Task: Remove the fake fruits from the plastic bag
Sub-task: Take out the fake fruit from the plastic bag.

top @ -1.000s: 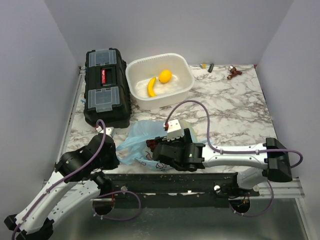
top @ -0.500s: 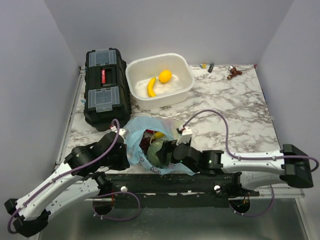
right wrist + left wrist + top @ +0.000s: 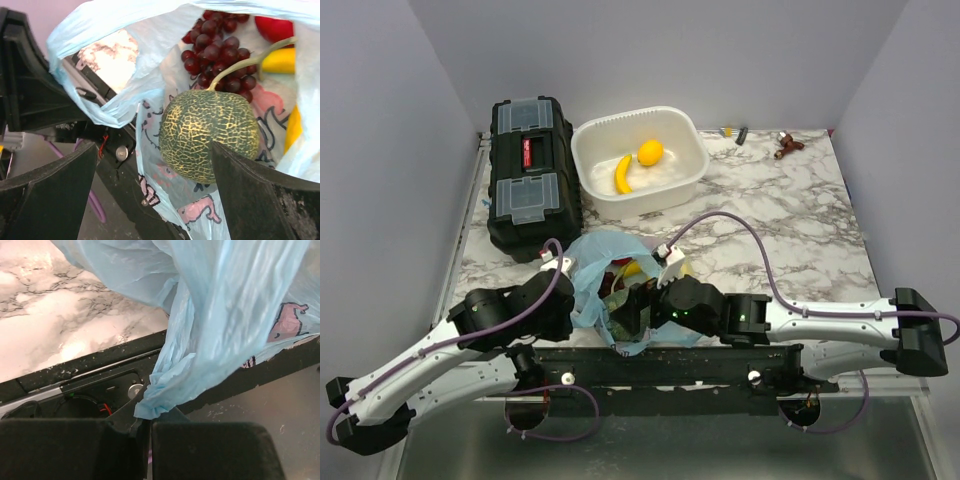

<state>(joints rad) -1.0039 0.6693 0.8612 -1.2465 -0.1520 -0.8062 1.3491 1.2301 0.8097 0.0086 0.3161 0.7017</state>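
Most of the job is left: the melon, grapes, red piece and bananas lie inside the bag, low centre of the top view. Left jaws clench a bag fold; right jaws are released, flanking the melon.

Plastic bag: thin translucent light-blue film, crinkled, faintly glossy, pink-and-black print.
Melon: matt dull-green plastic, rough raised netting.
Grape bunch: smooth, glossy dark-purple beads.
Red piece: smooth, shiny.
Surface: marble-pattern top, white with grey veins, polished sheen.
Tub: smooth white plastic.
Toolbox: matt black plastic, clear plastic lids.
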